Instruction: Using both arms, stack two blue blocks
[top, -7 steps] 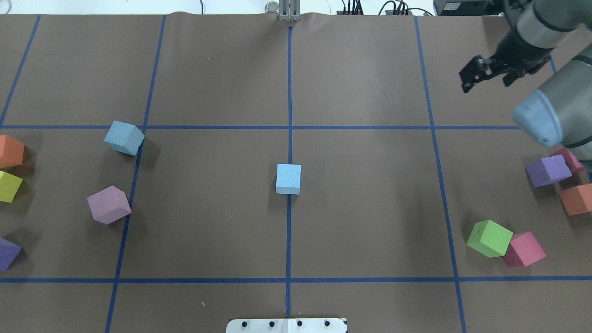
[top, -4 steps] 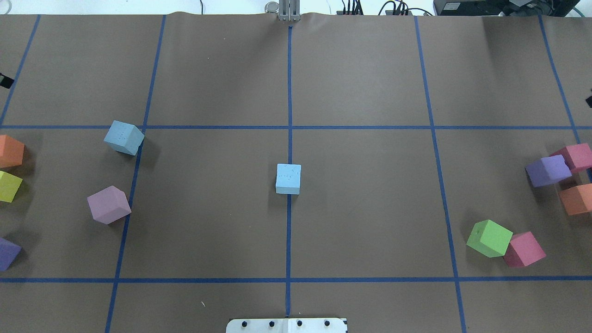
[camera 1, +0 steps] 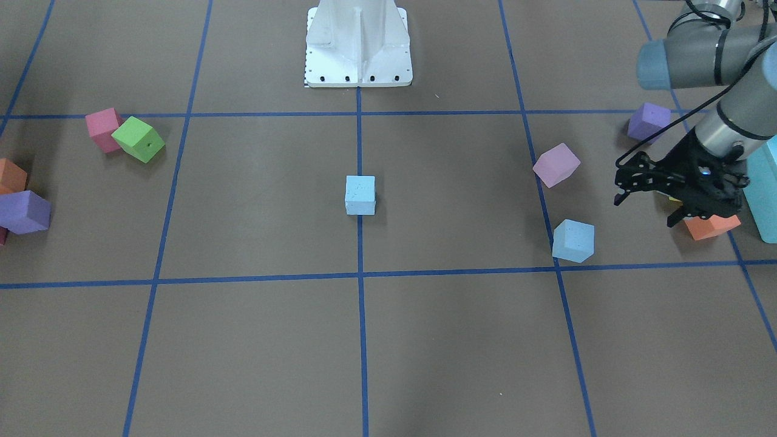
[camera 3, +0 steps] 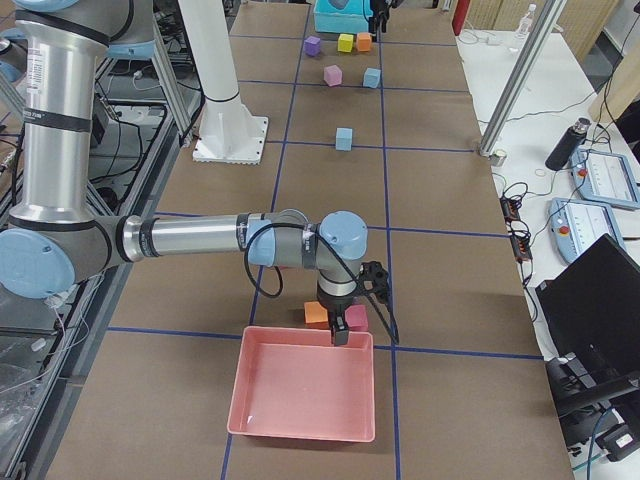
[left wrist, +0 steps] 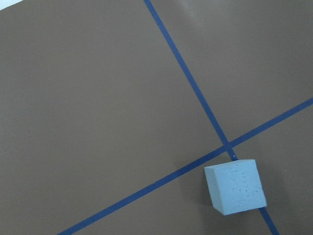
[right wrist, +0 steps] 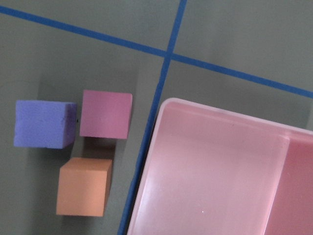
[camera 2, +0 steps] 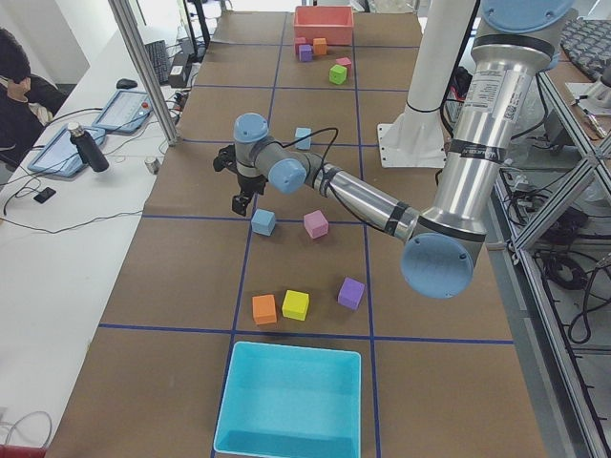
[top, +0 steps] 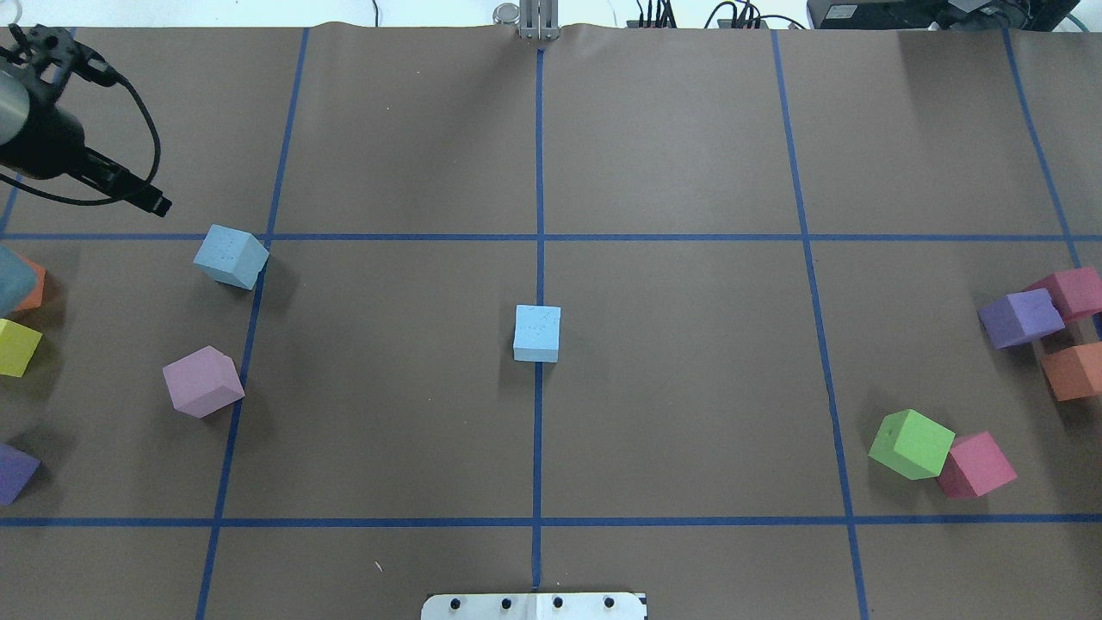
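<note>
brown table (top: pixel 689 344) bears centre blue block (top: pixel 536 332) (speckled, pale) and left blue block (top: pixel 230 256).

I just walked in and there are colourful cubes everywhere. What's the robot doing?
It is getting ready to stack, but nothing is stacked yet. One blue block sits in the middle of the table. A second blue block lies off to the robot's left. The left hand hovers open and empty near that second one, not touching it. The right hand is far away, above the edge of a pink tray; it is open.
</note>
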You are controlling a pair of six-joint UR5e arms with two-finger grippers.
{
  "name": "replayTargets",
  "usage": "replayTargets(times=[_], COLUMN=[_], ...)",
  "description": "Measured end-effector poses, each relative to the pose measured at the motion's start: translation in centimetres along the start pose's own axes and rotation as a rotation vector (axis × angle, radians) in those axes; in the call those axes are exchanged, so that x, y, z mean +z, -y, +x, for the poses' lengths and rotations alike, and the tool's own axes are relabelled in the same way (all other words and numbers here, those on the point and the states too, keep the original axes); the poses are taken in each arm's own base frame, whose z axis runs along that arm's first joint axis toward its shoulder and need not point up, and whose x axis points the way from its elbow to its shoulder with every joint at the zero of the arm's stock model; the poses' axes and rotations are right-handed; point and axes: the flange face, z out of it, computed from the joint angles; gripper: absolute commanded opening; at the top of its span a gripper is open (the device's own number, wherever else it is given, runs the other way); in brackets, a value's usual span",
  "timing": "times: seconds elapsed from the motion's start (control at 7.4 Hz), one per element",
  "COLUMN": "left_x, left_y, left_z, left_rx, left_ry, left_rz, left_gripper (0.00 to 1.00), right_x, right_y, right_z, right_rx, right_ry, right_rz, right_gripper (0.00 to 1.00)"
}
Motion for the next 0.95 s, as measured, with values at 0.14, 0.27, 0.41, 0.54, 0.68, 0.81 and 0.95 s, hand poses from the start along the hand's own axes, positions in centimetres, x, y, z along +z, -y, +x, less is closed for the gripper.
replayTargets(times=[0.14, 0.27, 0.41, 0.54, 0.68, 0.81, 0.95], left_x=[1.9, 3.9, 5.4, 6.6, 7.6, 8.5, 9.3], left_y=[0.2, 0.8, 1.7, 2.7, 3.5, 3.9, 3.9], left_z=[1.7, 2.5, 2.7, 2.8, 2.8, 2.7, 2.6], left_rx=[0.008, -0.016, -0.089, -0.173, -0.234, -0.262, -0.270], left_ry=[0.001, 0.006, 0.013, 0.017, 0.022, 0.026, 0.028], left_rz=[-0.021, -0.043, -0.061, -0.073, -0.086, -0.098, -0.107], left_gripper=[0.99, 0.99, 0.99, 0.99, 0.99, 0.99, 0.99], right_x=[0.4, 0.5, 0.6, 0.6, 0.6, 0.7, 0.8], right_y=[-0.8, -1.1, -1.1, -1.2, -1.2, -1.3, -1.4], right_z=[0.3, 0.4, 0.4, 0.5, 0.5, 0.5, 0.6], right_rx=[0.002, 0.003, 0.003, 0.004, 0.004, 0.005, 0.008], right_ry=[0.004, 0.005, 0.005, 0.006, 0.007, 0.007, 0.009], right_rz=[0.002, 0.003, 0.003, 0.003, 0.003, 0.002, -0.001], right_gripper=[1.00, 1.00, 1.00, 1.00, 1.00, 1.00, 1.00])
